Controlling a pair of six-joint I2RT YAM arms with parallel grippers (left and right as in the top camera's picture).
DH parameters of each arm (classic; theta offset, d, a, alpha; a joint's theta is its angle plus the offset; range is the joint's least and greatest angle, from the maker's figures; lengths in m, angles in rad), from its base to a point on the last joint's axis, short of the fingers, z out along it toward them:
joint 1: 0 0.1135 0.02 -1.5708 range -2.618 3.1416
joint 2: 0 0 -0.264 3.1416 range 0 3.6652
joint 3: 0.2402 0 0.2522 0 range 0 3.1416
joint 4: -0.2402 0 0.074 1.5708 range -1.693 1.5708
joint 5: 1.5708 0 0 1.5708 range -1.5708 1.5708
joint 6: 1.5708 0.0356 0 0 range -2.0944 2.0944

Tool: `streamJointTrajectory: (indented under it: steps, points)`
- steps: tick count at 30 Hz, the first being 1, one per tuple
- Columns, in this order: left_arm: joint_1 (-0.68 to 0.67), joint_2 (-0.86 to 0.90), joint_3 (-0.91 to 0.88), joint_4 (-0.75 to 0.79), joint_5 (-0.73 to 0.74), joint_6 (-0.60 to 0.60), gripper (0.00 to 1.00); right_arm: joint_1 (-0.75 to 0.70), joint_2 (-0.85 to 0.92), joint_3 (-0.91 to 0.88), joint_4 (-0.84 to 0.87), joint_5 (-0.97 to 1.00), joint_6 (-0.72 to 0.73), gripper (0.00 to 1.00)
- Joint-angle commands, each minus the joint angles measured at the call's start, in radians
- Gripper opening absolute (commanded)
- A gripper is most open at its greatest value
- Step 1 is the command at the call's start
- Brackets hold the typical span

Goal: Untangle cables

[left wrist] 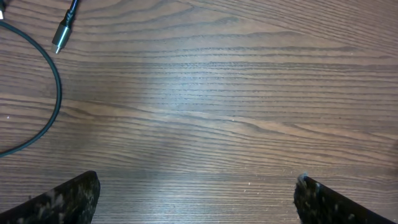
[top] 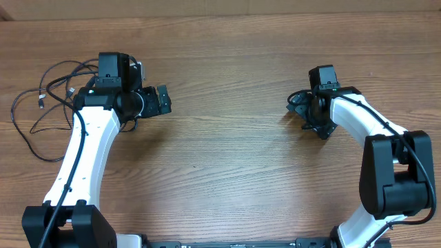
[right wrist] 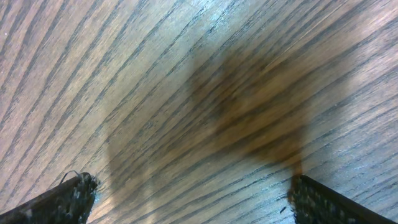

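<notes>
Closest in, the left gripper (left wrist: 196, 196) hangs over the bare wooden bench (left wrist: 217, 112), its fingers (left wrist: 68, 199) spread wide with nothing between them. Just beyond and to its left, one black cord (left wrist: 55, 93) arcs across the wood, and a metal-tipped plug (left wrist: 62, 34) lies a little past that. Farther left of that gripper, the cables (top: 41, 96) sprawl in loose overlapping loops. Well apart on its other side, the right gripper (right wrist: 193, 199) is likewise spread and empty.

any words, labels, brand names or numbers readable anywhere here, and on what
None: no readable text in any view.
The brown wooden table, thin black cables, silver plug end, white-and-black left arm and right arm show no legible print.
</notes>
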Motion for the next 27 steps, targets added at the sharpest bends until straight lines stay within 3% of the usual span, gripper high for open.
streamJointTrajectory:
  steps: [1,11,27]
  points:
    - [-0.002,-0.01,0.006,0.001,0.016,-0.013,1.0,-0.001,0.027,-0.02,-0.001,-0.002,-0.003,1.0]
    - [-0.002,-0.042,0.006,0.0,0.015,-0.013,0.99,-0.001,0.027,-0.02,-0.001,-0.002,-0.003,1.0]
    - [-0.002,-0.391,0.006,0.001,0.016,-0.013,1.0,-0.001,0.027,-0.02,-0.001,-0.002,-0.003,1.0]
